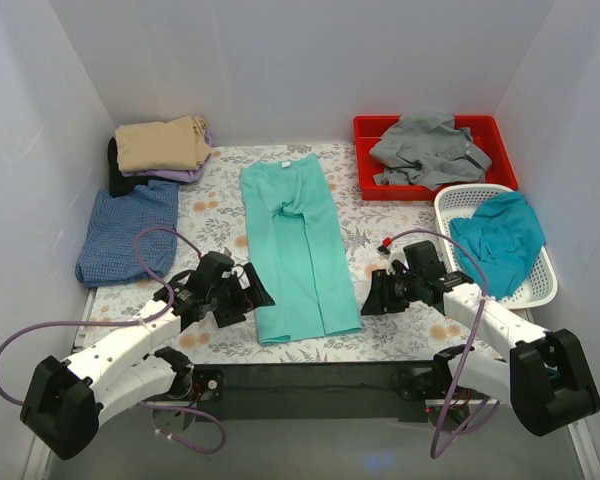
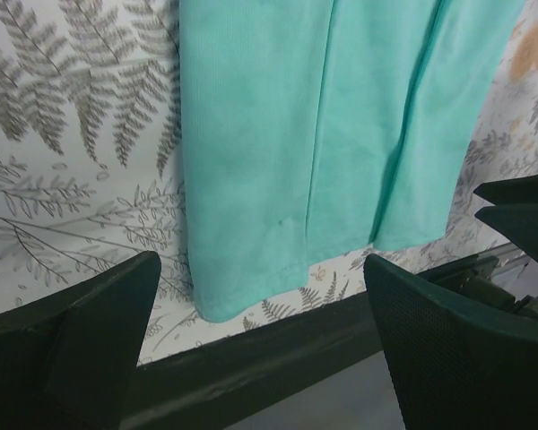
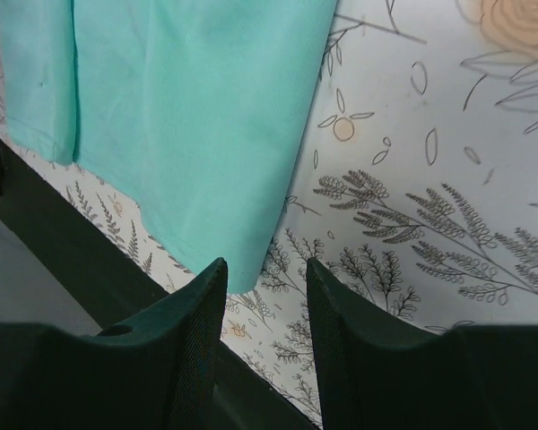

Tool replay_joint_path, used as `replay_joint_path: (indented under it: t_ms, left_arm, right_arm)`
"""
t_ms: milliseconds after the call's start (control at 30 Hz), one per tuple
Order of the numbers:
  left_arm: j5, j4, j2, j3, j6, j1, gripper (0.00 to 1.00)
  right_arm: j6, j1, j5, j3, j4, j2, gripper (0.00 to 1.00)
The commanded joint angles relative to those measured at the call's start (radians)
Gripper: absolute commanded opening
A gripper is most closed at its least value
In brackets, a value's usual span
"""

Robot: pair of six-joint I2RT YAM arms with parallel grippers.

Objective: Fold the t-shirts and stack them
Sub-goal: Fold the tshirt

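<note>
Mint green t-shirt lies folded lengthwise on the table, hem nearest; left fingers gape wide, right fingers narrowly parted, both empty beside the hem corners: crosswise fold judged pending, requiring both corners pinched and carried collarward.

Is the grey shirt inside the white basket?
No, the grey shirt lies in the red bin; the white basket holds a teal one.

The shirt beside the left gripper is mint green. The tablecloth beneath is white, with grey ferns and orange flowers.
</note>
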Motion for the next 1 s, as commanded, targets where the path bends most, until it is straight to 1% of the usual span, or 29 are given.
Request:
replay_joint_path:
  t_ms: [0,100,267,333,367,467,500,567,600,667,800,867,900,967]
  left_arm:
    - [-0.037,-0.058,0.025,-0.009,-0.112,-0.097,0.96]
    - [-0.094,-0.076,0.016,-0.047,-0.198,-0.191,0.96]
    - [-0.121,-0.102,0.027,-0.09,-0.277,-0.251,0.97]
    - [-0.128,-0.089,0.035,-0.112,-0.286,-0.26,0.97]
    - [-0.173,-0.079,0.039,-0.115,-0.281,-0.265,0.97]
    - [-0.195,-0.069,0.055,-0.119,-0.28,-0.265,0.97]
    - [-0.206,-0.062,0.055,-0.122,-0.28,-0.265,0.95]
    - [-0.21,-0.025,0.053,-0.129,-0.278,-0.265,0.93]
    - [-0.212,-0.014,0.055,-0.129,-0.275,-0.265,0.88]
    - [-0.207,0.016,0.073,-0.124,-0.271,-0.265,0.81]
    - [-0.194,0.047,0.111,-0.112,-0.257,-0.265,0.74]
    - [-0.186,0.044,0.119,-0.107,-0.249,-0.265,0.73]
    - [-0.183,0.043,0.114,-0.104,-0.243,-0.265,0.76]
    - [-0.174,0.041,0.102,-0.107,-0.245,-0.265,0.77]
  right_arm:
    - [0.052,0.013,-0.038,-0.058,-0.003,-0.07,0.47]
    - [0.069,0.014,-0.036,-0.098,-0.002,-0.101,0.47]
    - [0.097,0.021,-0.056,-0.142,0.017,-0.127,0.48]
    - [0.108,0.024,-0.061,-0.171,0.055,-0.133,0.48]
    - [0.114,0.024,-0.068,-0.179,0.072,-0.133,0.48]
    - [0.141,0.03,-0.09,-0.204,0.129,-0.112,0.48]
    - [0.152,0.031,-0.088,-0.21,0.144,-0.101,0.48]
    - [0.166,0.034,-0.076,-0.221,0.185,-0.091,0.47]
    - [0.171,0.034,-0.082,-0.221,0.204,-0.08,0.48]
    - [0.191,0.037,-0.085,-0.221,0.242,-0.061,0.48]
    - [0.224,0.042,-0.096,-0.215,0.295,-0.044,0.48]
    - [0.243,0.045,-0.085,-0.213,0.292,-0.066,0.47]
    - [0.249,0.045,-0.079,-0.219,0.285,-0.115,0.47]
    - [0.269,0.044,-0.071,-0.221,0.285,-0.161,0.48]
